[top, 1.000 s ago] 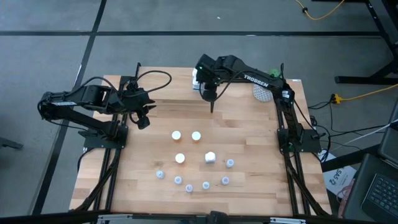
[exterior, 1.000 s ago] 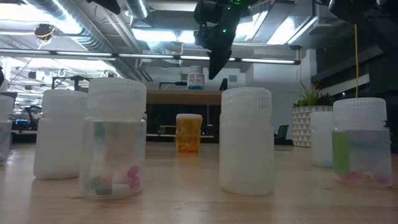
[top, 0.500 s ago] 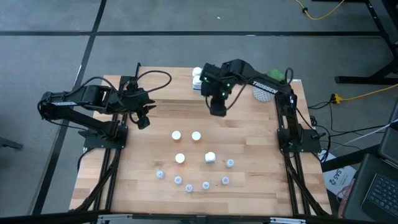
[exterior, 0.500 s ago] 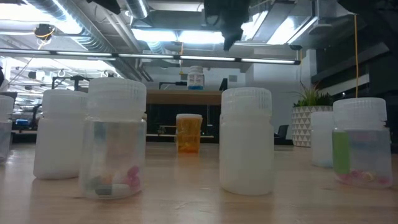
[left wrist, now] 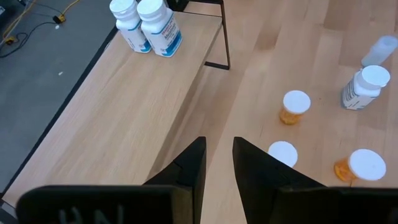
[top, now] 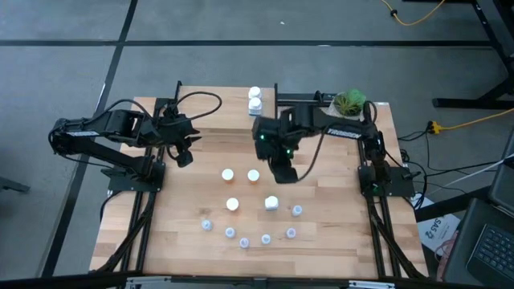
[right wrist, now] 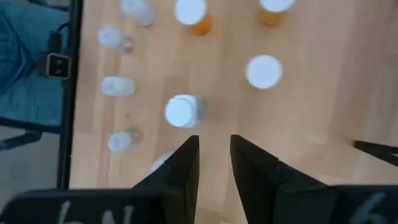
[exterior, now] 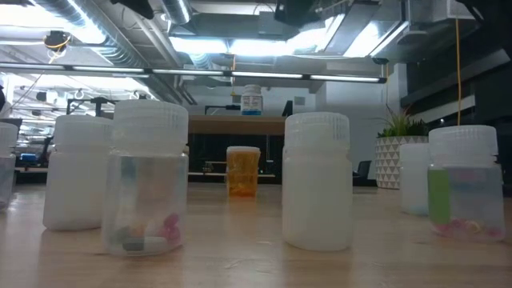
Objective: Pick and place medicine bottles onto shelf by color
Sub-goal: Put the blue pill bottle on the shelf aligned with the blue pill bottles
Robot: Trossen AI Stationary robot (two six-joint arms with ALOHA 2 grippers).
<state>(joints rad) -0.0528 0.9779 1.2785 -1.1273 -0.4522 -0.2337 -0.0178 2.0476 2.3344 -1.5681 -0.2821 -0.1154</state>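
Observation:
Three orange medicine bottles with white caps point(top: 228, 174) point(top: 253, 174) point(top: 233, 204) stand upright mid-table. A blocky white one point(top: 271, 203) stands beside them, and several pale-blue vials point(top: 244, 242) curve along the near side. Two white bottles point(top: 254, 98) stand on the shelf point(left wrist: 137, 106) at the far edge. My right gripper point(top: 283, 172) hangs nearly closed above the table, pointing down, just far of the white bottle point(right wrist: 181, 112) and holding nothing. My left gripper point(top: 185, 156) waits at the left, raised and narrowly open, with nothing between its fingers point(left wrist: 198, 155).
A potted green plant point(top: 350, 102) stands at the far right corner. In the low view, vials point(exterior: 148, 180) and white bottles point(exterior: 317, 180) stand close in front, and an orange bottle point(exterior: 243, 170) farther back. Bare wood lies on the table's left and right sides.
My right gripper has swung from the shelf's right end toward the near edge, to above the bottles mid-table. It has risen out of the low view and tipped more steeply downward. No bottle has moved.

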